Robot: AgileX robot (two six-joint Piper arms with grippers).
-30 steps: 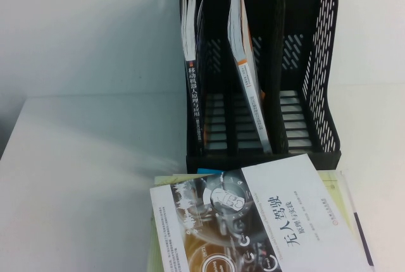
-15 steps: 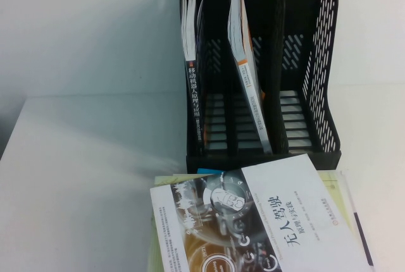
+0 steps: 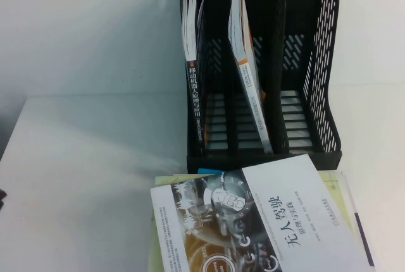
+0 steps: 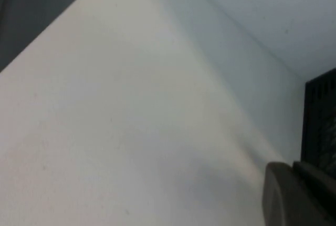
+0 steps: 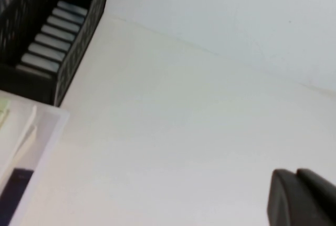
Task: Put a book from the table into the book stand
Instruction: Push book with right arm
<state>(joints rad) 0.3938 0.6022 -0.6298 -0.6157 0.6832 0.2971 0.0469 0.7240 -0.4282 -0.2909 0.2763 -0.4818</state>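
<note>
The book point(image 3: 266, 221), white with a black title and a dark dashboard picture, lies flat on the table point(image 3: 82, 158) at the front centre, on top of other books. The black book stand point(image 3: 319, 63) stands upright just behind it. Its right slot is empty. My left gripper point(image 4: 294, 181) is shut and empty over bare table at the left, with the stand's edge point(image 4: 321, 121) beyond it. My right gripper point(image 5: 296, 181) is shut and empty over bare table right of the stand point(image 5: 79, 37). Neither touches the book.
A black-spined book point(image 3: 193, 88) stands in the stand's left slot and a leaning book point(image 3: 243, 63) in the middle slot. A pale yellow-green book point(image 3: 334, 190) lies under the white one; the stack's corner shows in the right wrist view point(image 5: 31, 142). A white wall rises behind.
A small dark part has come into the high view at the left edge near the table's side. The books and the stand have not moved.
</note>
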